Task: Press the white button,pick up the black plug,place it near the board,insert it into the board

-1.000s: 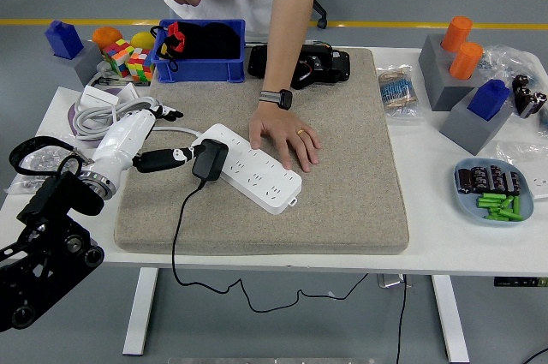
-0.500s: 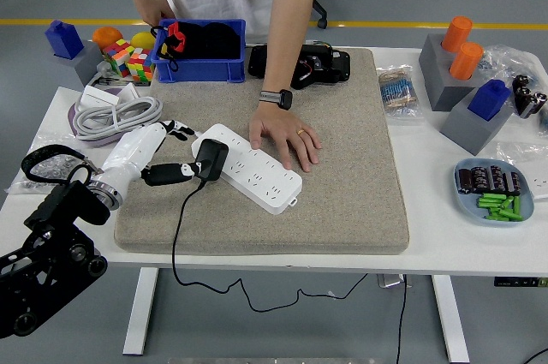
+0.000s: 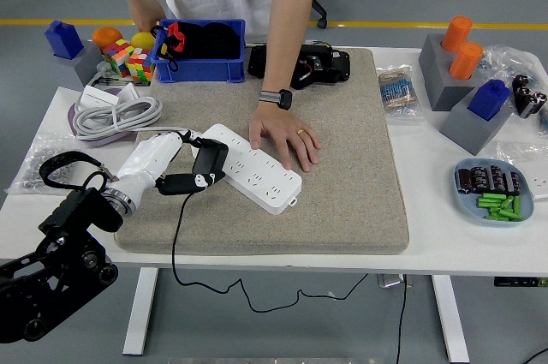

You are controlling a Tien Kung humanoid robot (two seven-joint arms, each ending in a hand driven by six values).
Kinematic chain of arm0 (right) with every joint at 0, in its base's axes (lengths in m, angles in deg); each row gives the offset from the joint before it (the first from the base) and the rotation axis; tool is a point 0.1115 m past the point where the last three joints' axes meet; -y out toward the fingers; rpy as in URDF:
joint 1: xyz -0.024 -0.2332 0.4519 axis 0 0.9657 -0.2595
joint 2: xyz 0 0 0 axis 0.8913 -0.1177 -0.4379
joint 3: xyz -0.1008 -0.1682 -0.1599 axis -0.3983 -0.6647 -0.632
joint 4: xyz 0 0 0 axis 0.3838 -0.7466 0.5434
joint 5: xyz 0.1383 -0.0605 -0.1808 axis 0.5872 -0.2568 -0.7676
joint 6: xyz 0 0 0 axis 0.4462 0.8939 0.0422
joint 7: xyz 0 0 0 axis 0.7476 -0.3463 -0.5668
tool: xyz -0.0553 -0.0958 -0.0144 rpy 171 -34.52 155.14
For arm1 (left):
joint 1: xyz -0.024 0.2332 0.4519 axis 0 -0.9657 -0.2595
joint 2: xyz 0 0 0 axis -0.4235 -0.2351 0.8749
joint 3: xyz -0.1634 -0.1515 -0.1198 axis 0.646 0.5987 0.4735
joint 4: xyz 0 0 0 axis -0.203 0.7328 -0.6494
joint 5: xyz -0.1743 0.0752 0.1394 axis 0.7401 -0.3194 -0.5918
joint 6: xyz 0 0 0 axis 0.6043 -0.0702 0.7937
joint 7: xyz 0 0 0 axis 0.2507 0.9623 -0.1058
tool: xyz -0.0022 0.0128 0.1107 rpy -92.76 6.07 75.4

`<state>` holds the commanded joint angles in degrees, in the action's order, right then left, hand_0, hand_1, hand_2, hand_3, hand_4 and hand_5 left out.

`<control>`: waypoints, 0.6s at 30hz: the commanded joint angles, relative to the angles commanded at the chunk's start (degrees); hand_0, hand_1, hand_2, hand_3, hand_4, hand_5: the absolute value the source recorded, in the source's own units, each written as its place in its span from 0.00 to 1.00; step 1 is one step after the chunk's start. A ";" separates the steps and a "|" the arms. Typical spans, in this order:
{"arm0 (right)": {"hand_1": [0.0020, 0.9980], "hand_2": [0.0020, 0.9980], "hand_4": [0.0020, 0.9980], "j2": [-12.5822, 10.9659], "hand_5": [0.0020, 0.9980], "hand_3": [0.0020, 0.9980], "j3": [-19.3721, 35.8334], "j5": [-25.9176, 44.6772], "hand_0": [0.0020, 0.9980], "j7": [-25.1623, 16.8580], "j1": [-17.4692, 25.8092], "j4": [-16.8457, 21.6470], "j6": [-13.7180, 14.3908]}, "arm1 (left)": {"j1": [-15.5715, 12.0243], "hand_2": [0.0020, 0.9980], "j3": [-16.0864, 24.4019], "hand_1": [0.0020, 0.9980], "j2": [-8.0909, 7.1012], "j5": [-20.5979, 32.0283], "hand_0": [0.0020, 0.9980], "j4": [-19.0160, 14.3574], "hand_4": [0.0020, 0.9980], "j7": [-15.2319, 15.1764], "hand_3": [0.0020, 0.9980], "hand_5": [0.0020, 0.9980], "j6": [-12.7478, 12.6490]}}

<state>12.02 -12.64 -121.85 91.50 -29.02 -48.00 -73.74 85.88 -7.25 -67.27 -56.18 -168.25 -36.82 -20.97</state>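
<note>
Left hand (image 3: 184,167) comes in from lower left of frame, white shell, black fingers (image 3: 181,182) curled round the black plug (image 3: 210,158) — thumb side above, fingers below, looks like a grip. Plug sits on the left end of the white board (image 3: 253,167), centre-left on the grey mat (image 3: 342,176); can't tell if it's fully seated. Its cable (image 3: 178,240) drops off the near table edge. Person's hand (image 3: 287,140) lies flat on the board's right-centre, pinning it; watch on the wrist. Their other hand (image 3: 147,17) is upper left, by the blue bin (image 3: 201,68). White table (image 3: 437,253) underneath. Right arm not seen.
</note>
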 joint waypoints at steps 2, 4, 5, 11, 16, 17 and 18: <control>0.63 0.61 0.69 0.01 0.41 0.59 0.10 0.00 0.63 -0.02 -0.03 0.02 0.00 | 0.26 0.76 -0.24 0.84 0.22 -0.04 0.87 0.29 0.88 0.25 0.75 0.58 0.21; 0.63 0.61 0.69 -0.01 0.41 0.59 0.20 0.00 0.63 -0.03 -0.03 0.03 0.03 | 0.44 0.76 -0.51 0.84 0.37 0.00 0.87 0.40 0.88 0.24 0.75 0.58 0.25; 0.63 0.61 0.69 -0.02 0.41 0.59 0.20 0.00 0.63 -0.03 -0.01 0.01 0.03 | 0.49 0.76 -0.61 0.84 0.44 0.05 0.87 0.40 0.88 0.28 0.75 0.58 0.28; 0.63 0.61 0.69 0.04 0.41 0.59 0.20 0.00 0.63 -0.03 0.10 -0.03 0.04 | 0.95 0.76 -1.30 0.84 0.99 0.27 0.87 0.56 0.88 0.29 0.75 0.58 0.29; 0.63 0.61 0.69 0.09 0.41 0.59 0.15 0.04 0.63 -0.05 0.15 0.00 0.06 | 1.25 0.76 -1.82 0.84 1.59 0.55 0.87 0.95 0.88 0.17 0.75 0.58 0.22; 0.63 0.61 0.69 0.09 0.41 0.59 0.14 0.04 0.63 -0.06 0.16 0.00 0.06 | 1.31 0.76 -1.85 0.84 1.67 0.57 0.87 1.02 0.88 0.14 0.75 0.58 0.20; 0.63 0.61 0.69 0.08 0.41 0.59 0.12 0.03 0.63 -0.06 0.15 -0.01 0.06 | 1.39 0.76 -1.87 0.84 1.75 0.59 0.87 1.07 0.88 0.15 0.75 0.58 0.21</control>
<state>12.10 -12.52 -121.82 91.44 -28.87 -48.01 -73.68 87.27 -9.13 -65.52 -55.59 -167.18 -36.67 -20.76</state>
